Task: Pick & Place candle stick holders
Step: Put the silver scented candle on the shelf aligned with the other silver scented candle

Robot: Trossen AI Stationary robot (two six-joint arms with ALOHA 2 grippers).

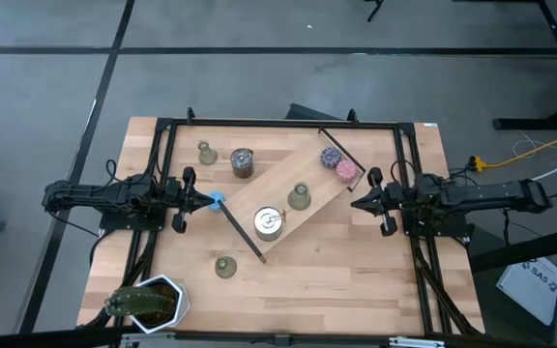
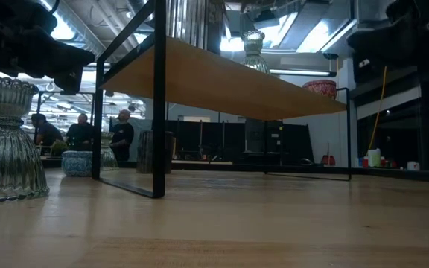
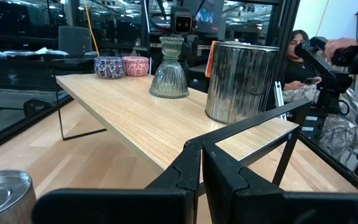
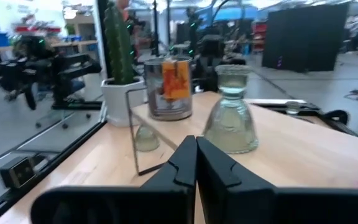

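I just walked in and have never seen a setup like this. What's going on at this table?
Nothing is being handled right now. Two dark robot arms wait at the table's sides, the left claw and right claw both shut and empty. Between them stands a raised wooden shelf. One greenish ribbed glass bell-shaped candle holder sits on it beside a round silver tin; two more holders stand on the table.

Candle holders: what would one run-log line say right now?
candle stick holders: one on shelf, two on table | left gripper: shut, empty | right gripper: shut, empty

Two matte-black jointed arms trailing dark cables.
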